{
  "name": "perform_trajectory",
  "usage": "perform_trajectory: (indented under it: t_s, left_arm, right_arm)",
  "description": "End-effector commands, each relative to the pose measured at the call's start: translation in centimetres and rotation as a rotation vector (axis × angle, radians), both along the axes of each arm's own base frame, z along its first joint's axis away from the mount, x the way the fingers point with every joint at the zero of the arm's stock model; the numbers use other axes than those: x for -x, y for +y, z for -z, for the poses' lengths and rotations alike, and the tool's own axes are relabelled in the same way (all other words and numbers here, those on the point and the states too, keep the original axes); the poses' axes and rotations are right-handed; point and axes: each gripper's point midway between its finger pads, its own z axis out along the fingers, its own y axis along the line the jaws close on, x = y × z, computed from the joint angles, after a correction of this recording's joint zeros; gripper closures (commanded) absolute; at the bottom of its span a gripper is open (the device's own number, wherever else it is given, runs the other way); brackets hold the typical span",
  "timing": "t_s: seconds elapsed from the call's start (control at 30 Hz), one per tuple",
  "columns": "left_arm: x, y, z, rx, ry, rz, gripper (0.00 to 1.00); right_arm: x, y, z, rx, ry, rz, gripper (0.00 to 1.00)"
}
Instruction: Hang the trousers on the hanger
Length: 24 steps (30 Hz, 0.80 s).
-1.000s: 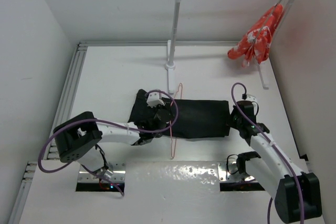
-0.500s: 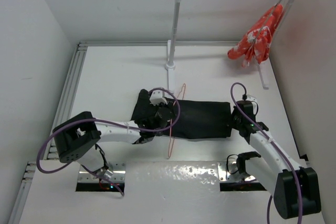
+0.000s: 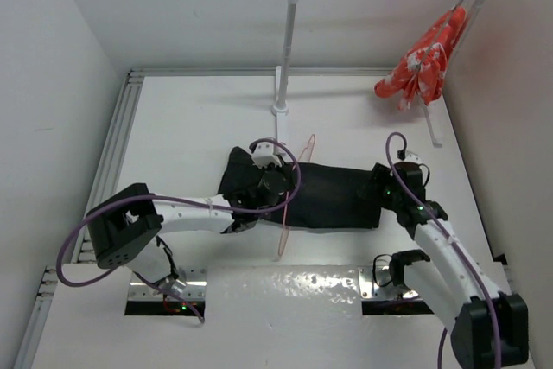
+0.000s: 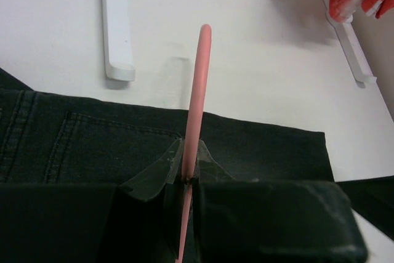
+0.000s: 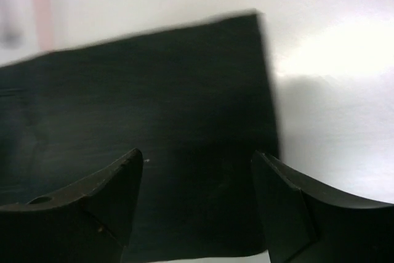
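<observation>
The hanger [image 4: 198, 78] sits pinched between the left fingers [image 4: 152, 175], clear only wrist-side.

The trousers [image 4: 92, 140] were matt black denim-like cloth with stitched seams; the hanger [image 4: 198, 90] looked smooth, pink, faintly glossy; the table [image 3: 190, 118] was matt white.

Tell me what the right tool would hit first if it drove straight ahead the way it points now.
The trousers: the right tool, jaws open, points at the black fabric near its end edge. How far off the cloth lies is unclear.
</observation>
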Motion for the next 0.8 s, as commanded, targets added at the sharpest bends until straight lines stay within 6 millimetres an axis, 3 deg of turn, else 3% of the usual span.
perform_trajectory:
  t_s: [0.0, 0.03, 0.07, 0.1, 0.17, 0.2, 0.23, 0.3, 0.33, 0.43, 0.6, 0.77]
  left_arm:
    - [-0.3, -2.1, -8.7, 0.212, -0.126, 0.038, 1.00]
    - [-0.3, -2.2, -9.2, 0.193, -0.129, 0.045, 1.00]
    - [-0.4, -2.6, -11.3, 0.219, -0.151, 0.057, 1.00]
    - [-0.3, -2.7, -11.8, 0.207, -0.157, 0.070, 1.00]
    - [-0.3, -3.3, -14.8, 0.231, -0.185, 0.096, 1.00]
    - [-0.3, -3.3, -14.8, 0.191, -0.173, 0.100, 1.00]
    - [-0.4, -3.5, -17.1, 0.213, -0.191, 0.103, 1.00]
    - [-0.3, -3.1, -19.2, 0.202, -0.207, 0.099, 1.00]
    - [-0.3, -3.0, -19.6, 0.201, -0.209, 0.101, 1.00]
    - [-0.2, -2.8, -21.4, 0.201, -0.223, 0.102, 1.00]
    - [-0.1, -2.8, -23.4, 0.201, -0.229, 0.108, 1.00]
    - [-0.2, -2.4, -24.8, 0.189, -0.248, 0.095, 1.00]
  right_arm:
    - [-2.6, 4.6, -8.1, -0.192, -0.229, -0.149, 0.30]
    - [-2.6, 5.7, -9.2, -0.248, -0.254, -0.164, 0.31]
    - [-2.5, 7.9, -10.9, -0.298, -0.311, -0.240, 0.38]
    - [-2.4, 9.4, -11.8, -0.334, -0.333, -0.275, 0.56]
    - [-1.5, 13.2, -13.6, -0.388, -0.378, -0.410, 0.75]
    - [-1.2, 14.5, -14.6, -0.420, -0.406, -0.448, 0.80]
    - [-0.6, 16.2, -15.8, -0.453, -0.439, -0.507, 0.82]
    - [-0.1, 17.9, -17.3, -0.480, -0.451, -0.560, 0.79]
    - [-0.1, 18.4, -18.2, -0.491, -0.468, -0.575, 0.63]
    - [0.4, 20.1, -21.2, -0.547, -0.520, -0.628, 0.39]
    - [1.0, 22.2, -22.9, -0.576, -0.533, -0.687, 0.37]
    - [1.4, 23.3, -24.3, -0.605, -0.556, -0.723, 0.47]
